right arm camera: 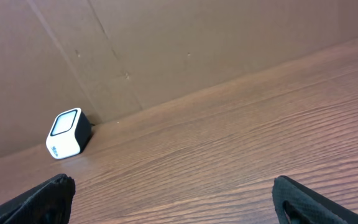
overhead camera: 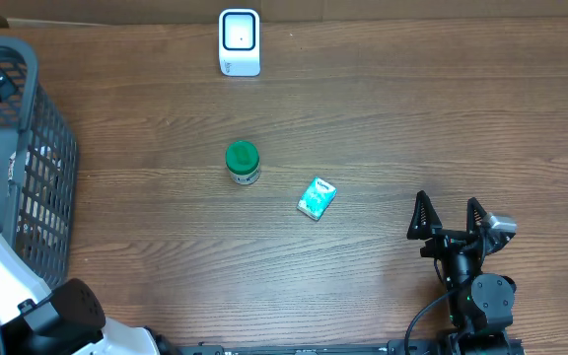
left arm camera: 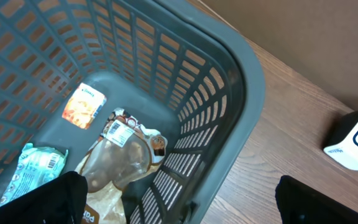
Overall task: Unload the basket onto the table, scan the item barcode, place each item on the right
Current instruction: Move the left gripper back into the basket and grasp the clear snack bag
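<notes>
Overhead: scanner (overhead camera: 239,42) at the far edge of the surface (overhead camera: 412,118). Green-lidded jar (overhead camera: 243,162) stands straight in front of the scanner. Teal packet (overhead camera: 317,197) lies nearer the robot and right of the scanner, apart from the jar. Basket (overhead camera: 42,158) well left of the scanner. Right gripper (overhead camera: 449,219) well to the scanner's near-right, jaws spread, empty.

Left wrist: left gripper (left arm camera: 182,202) wide open, holding nothing, over the basket. Inside: orange packet (left arm camera: 84,106), light-green pouch (left arm camera: 33,171), clear bag (left arm camera: 120,155) with barcode label. Scanner sits outside the basket.

Right wrist: right gripper spread wide, empty, scanner far ahead-left.
</notes>
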